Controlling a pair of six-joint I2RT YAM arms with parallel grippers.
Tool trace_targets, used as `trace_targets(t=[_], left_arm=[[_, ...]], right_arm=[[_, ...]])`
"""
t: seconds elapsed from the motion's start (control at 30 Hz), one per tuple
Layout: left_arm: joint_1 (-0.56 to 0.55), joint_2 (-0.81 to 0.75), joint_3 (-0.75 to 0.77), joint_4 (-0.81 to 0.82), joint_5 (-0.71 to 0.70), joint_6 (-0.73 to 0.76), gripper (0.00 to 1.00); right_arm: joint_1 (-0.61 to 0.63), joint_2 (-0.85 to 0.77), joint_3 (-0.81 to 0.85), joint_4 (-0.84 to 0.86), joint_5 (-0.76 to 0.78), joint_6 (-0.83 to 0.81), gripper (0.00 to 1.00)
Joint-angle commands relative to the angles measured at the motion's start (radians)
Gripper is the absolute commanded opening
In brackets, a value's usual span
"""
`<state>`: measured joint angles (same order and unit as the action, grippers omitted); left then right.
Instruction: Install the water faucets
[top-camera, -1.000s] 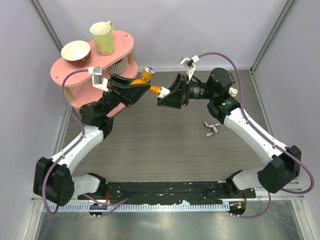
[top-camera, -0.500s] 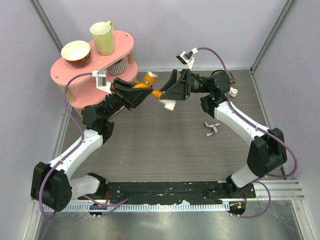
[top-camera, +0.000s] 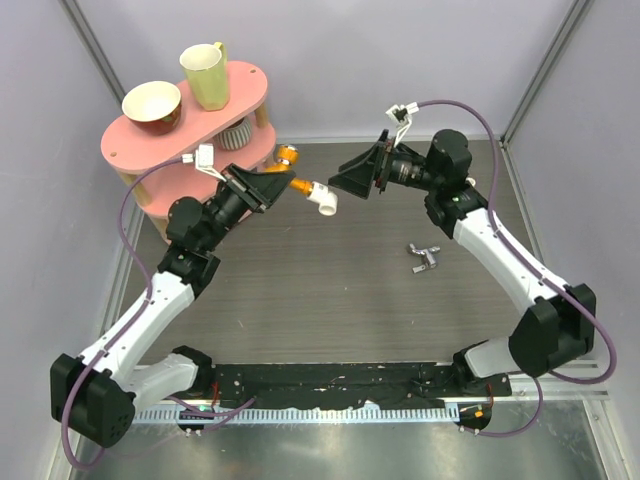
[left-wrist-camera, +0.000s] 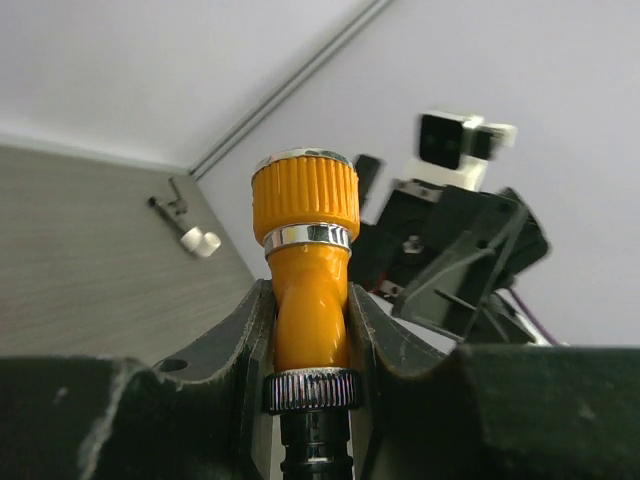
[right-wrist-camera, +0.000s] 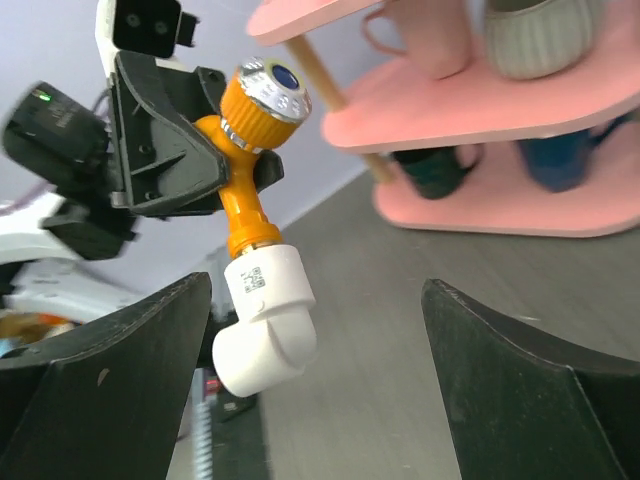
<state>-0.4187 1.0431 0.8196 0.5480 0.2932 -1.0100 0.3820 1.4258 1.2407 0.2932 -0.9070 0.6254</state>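
Note:
The water faucet, an orange tap (top-camera: 296, 183) with a silvery knob (top-camera: 287, 155), hangs above the table's far middle. My left gripper (top-camera: 272, 186) is shut on its orange body (left-wrist-camera: 306, 300), knob end (left-wrist-camera: 305, 193) pointing up in the left wrist view. A white elbow fitting (top-camera: 324, 198) sits joined on the tap's threaded end (right-wrist-camera: 250, 245). My right gripper (top-camera: 347, 182) stands open just right of the fitting (right-wrist-camera: 265, 325), its fingers (right-wrist-camera: 130, 350) wide on either side and touching nothing.
A pink three-tier stand (top-camera: 130, 145) at the far left carries a bowl (top-camera: 152, 103) and a yellow mug (top-camera: 205, 75), with cups on its lower shelves (right-wrist-camera: 520, 200). Small silver metal tap pieces (top-camera: 425, 258) lie on the table under the right arm.
The right gripper has opened, let go of the white fitting and pulled back to the right. The fitting stays on the tap. The left arm has drawn slightly back with the tap.

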Motion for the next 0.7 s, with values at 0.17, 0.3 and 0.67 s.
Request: trace_targets(t=[0.17,0.3,0.67], left_arm=[[0.000,-0.009,0.101,-0.258,-0.123,-0.088,0.00],[0.001,0.003,0.105,-0.258,-0.112,-0.127,0.00],[0.001,0.006,0.113,-0.244,-0.080,-0.170,0.00]], right_arm=[[0.060,-0.261,-0.122,-0.058,0.258,-0.584,0.93],[0.207,-0.289,-0.110,-0.216,0.425,-0.936,0.95],[0.471,-0.194,-0.104,-0.333,0.871,-1.217,0.95]])
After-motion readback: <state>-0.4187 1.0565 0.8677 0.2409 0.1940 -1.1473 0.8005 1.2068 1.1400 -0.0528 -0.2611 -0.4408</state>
